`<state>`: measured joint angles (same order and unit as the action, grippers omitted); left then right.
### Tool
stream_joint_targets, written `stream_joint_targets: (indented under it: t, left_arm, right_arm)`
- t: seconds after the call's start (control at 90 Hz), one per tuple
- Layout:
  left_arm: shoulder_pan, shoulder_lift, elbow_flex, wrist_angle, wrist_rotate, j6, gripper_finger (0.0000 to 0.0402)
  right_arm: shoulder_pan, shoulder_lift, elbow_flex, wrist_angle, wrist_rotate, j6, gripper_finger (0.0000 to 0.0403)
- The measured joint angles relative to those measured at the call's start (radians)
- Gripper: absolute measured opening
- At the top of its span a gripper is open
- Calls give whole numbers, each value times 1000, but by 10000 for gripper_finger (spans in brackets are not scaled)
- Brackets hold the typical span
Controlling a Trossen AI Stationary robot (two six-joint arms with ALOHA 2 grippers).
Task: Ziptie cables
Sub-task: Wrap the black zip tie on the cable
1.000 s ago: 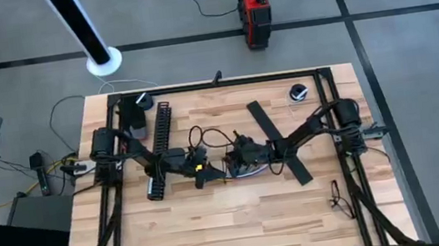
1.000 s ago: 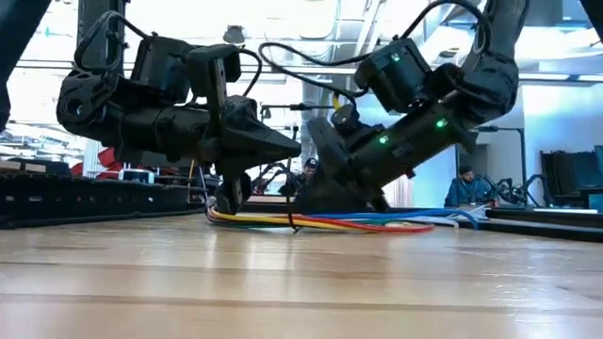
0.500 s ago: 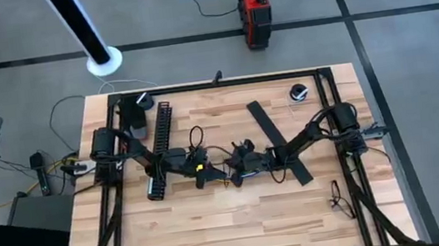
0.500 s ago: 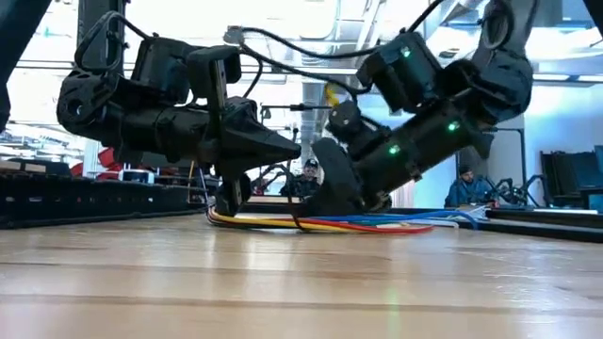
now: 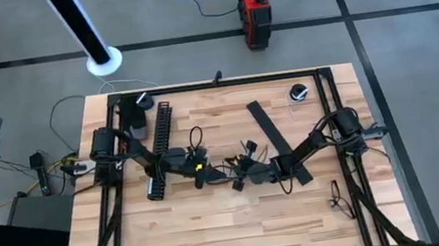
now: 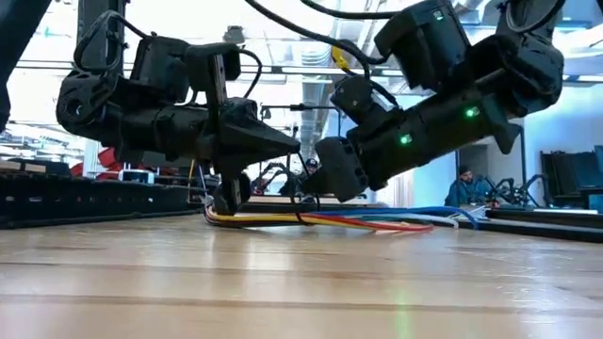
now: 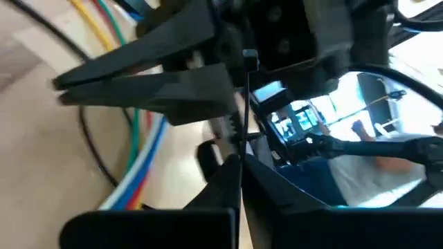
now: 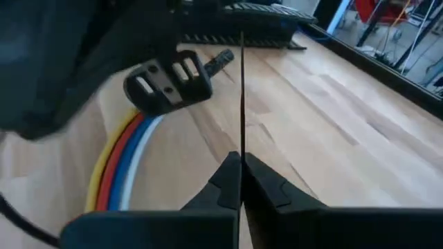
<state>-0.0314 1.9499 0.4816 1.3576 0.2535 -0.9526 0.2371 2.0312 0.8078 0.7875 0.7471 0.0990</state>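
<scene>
– Where are the cables?

– On the wooden table [image 6: 283, 282]. The cables [image 6: 377, 222] lie flat beneath both pincers: yellow, red, blue and white strands side by side. One end sits right under the left gripper [image 6: 294, 146]. From there they run below the right gripper [image 6: 316, 184] and out past it.

– Can you see them from above?

– Hardly. In the high view the two grippers meet over them. The left gripper [image 5: 206, 173] and right gripper [image 5: 239, 183] cover most of the bundle, and what shows is too thin to make out.

– What is the right pincer doing?

– Its wrist view shows the right gripper [image 8: 241, 160] with its fingers pressed together on a zip tie [image 8: 241, 97], a thin black strip that rises straight out from the tips. The cables [image 8: 124, 159] lie just beside those tips. The tie's far end runs up to the black channel at the table's edge and I cannot tell where it stops.

– And the left one?

– Much the same. The left gripper [image 7: 239, 159] has its fingers closed, with the zip tie [image 7: 242, 111] running out from between them. The picture is blurred and the other arm's dark fingers crowd in just ahead. The cables [image 7: 138, 166] curve past to one side.

– Does the tie go round the bundle?

– A thin black line crosses the cables under the two grippers in the low view, but I cannot tell whether it encircles them.
</scene>
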Motion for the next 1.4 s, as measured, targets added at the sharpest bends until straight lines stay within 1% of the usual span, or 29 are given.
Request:
stream_joint_targets:
  t: [0.156,0.3,0.433,0.556,0.6,0.733,1.022,1.4]
  left_arm:
    - [-8,0,0,11,0,-2,0]
    - [-11,0,0,60,4,-2,0]
    - [-11,0,0,52,3,-3,0]
    - [-11,0,0,46,3,-14,0]
    - [-11,0,0,46,3,-15,0]
    - [-11,0,0,46,3,-19,0]
    - [-11,0,0,47,3,-20,0]
    - [-8,0,0,48,3,-17,0]
  right_arm:
    - [17,0,-3,23,28,-19,0]
    - [37,-2,-50,128,64,-29,0]
    - [52,-2,-84,214,67,-47,0]
    - [59,-2,-89,252,66,-87,0]
    - [57,1,-87,264,50,-107,0]
    - [47,2,-76,270,-9,-146,0]
    - [35,2,-76,266,-34,-152,0]
    - [35,3,-76,268,-42,-160,0]
